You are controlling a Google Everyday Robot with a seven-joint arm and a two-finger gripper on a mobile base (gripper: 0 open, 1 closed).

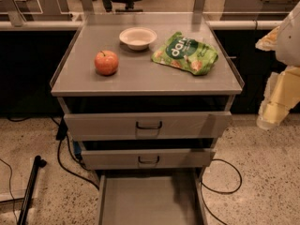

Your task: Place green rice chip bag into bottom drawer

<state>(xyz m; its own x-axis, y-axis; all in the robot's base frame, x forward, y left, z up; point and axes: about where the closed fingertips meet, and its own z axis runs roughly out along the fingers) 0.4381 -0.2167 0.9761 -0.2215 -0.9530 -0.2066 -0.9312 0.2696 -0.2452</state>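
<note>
The green rice chip bag (185,53) lies flat on the right side of the grey cabinet top (140,78), its dark green round logo facing up. The bottom drawer (149,201) is pulled out at the bottom of the view, and its flat grey floor is bare. My gripper (271,112) hangs at the right edge of the view, beside the cabinet's right side. It is higher than the cabinet top and well to the right of the bag, touching nothing.
A red apple (106,62) sits at the left of the cabinet top and a white bowl (138,37) at the back middle. Two upper drawers with dark loop handles (148,125) stand slightly open. Black cables (65,161) lie on the floor on both sides.
</note>
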